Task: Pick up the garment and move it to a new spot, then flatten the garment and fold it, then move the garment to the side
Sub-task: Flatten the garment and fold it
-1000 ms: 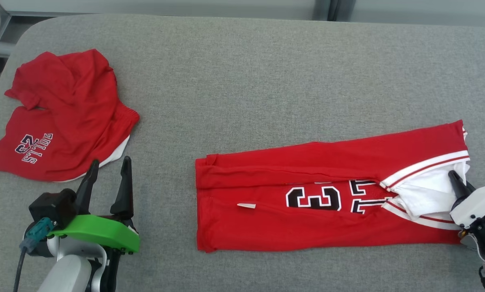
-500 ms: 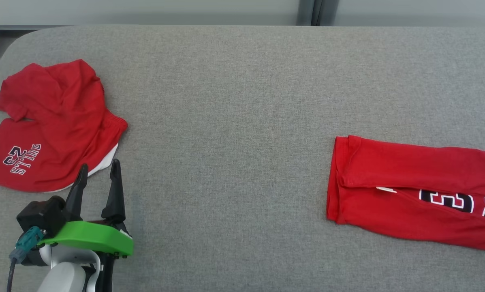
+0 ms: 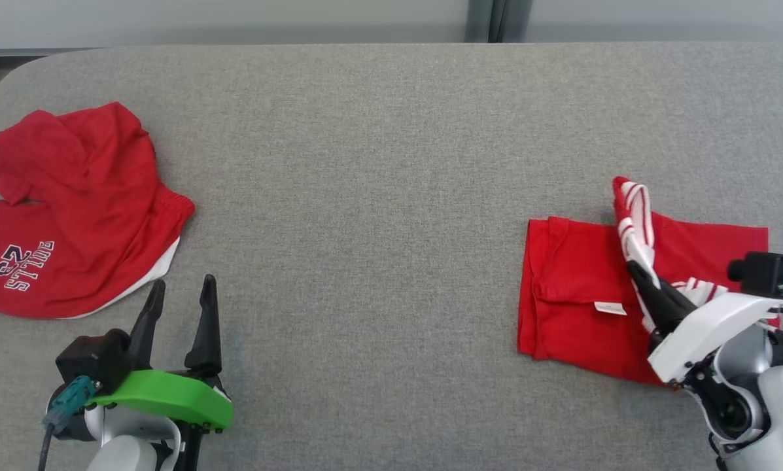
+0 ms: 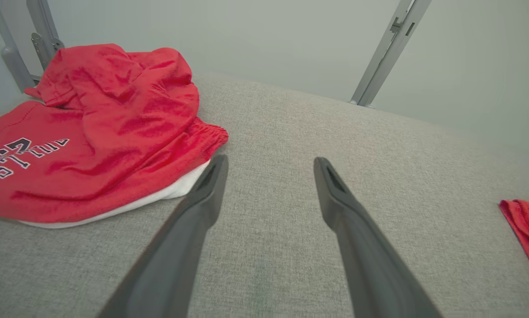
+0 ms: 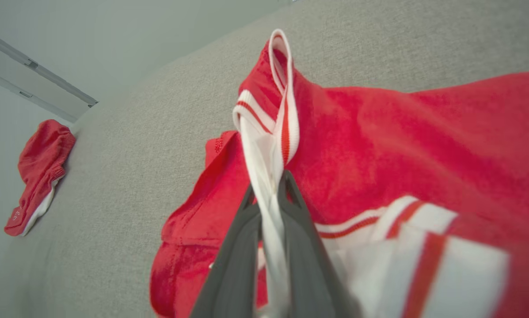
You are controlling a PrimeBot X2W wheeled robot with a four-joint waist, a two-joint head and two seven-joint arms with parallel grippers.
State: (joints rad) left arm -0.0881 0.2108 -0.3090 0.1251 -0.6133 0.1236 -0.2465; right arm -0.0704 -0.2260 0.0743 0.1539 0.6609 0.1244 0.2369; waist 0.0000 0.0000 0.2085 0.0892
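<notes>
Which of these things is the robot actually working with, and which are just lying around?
In the job: red jersey at right; right gripper, shut on its striped trim.
Lying about: crumpled red garment at left; left gripper, open and empty.

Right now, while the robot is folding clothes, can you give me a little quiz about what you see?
1. True or false: the right gripper is shut on the white-striped edge of the folded red garment.
2. On which side of the table, the robot's left or right, does the crumpled red pile lie?
3. The left gripper is: A) open and holding nothing, B) shut on the crumpled red pile, C) shut on the folded red garment.

Key: 1 true; 2 left; 3 A.
</notes>
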